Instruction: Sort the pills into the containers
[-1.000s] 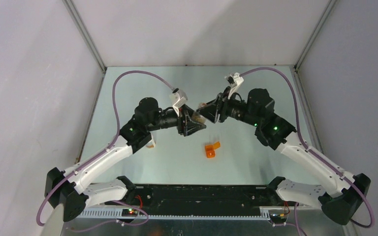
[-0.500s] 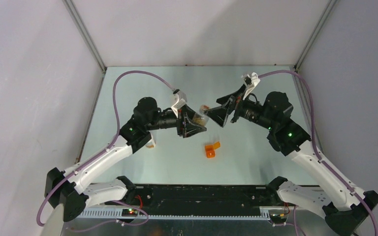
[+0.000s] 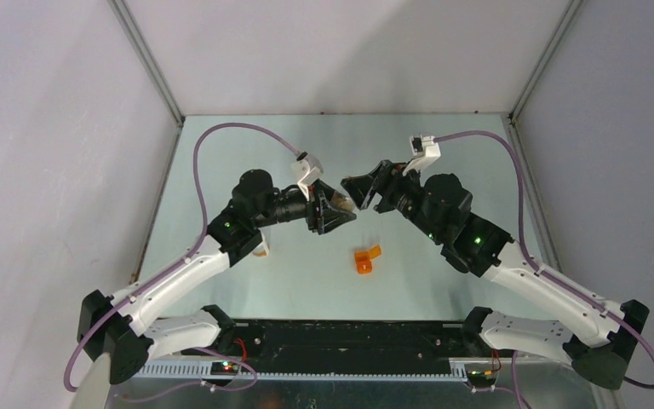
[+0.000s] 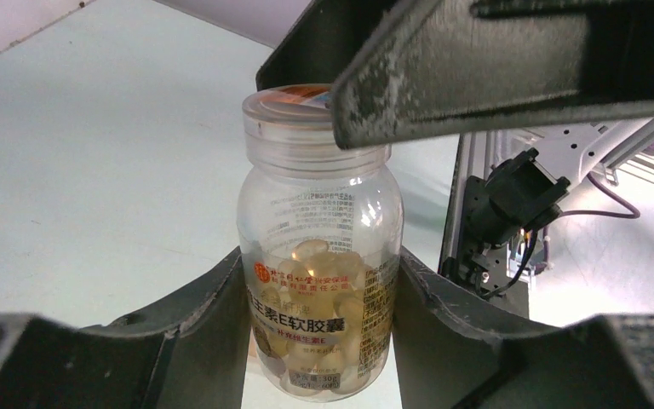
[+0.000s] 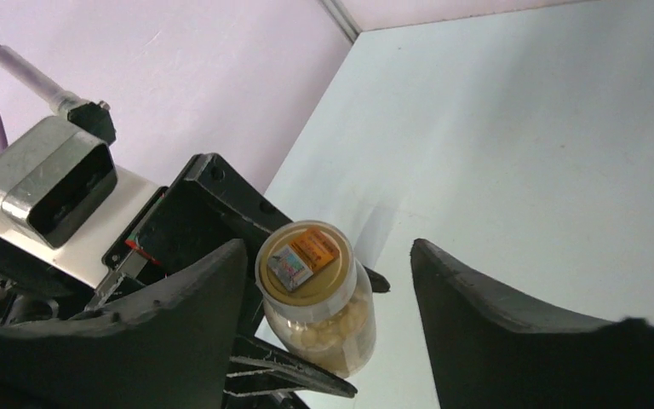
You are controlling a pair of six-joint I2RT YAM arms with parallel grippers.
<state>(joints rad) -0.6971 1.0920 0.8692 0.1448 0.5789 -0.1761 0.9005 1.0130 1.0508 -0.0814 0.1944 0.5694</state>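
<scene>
Pill bottle (image 4: pixel 319 247) clamped between the left gripper (image 3: pixel 334 210) fingers, centre of frame.
Right gripper (image 3: pixel 363 189) spread wide around its top; orange piece (image 3: pixel 365 259) lies below on the table (image 3: pixel 221 153), well apart from edges.

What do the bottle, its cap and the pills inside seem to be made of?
The bottle looks like clear glossy plastic: the contents show through and light glints on its wall. Its cap seems clear plastic too, with a printed label at its top. The pills look like soft translucent gel, pale yellow.
</scene>
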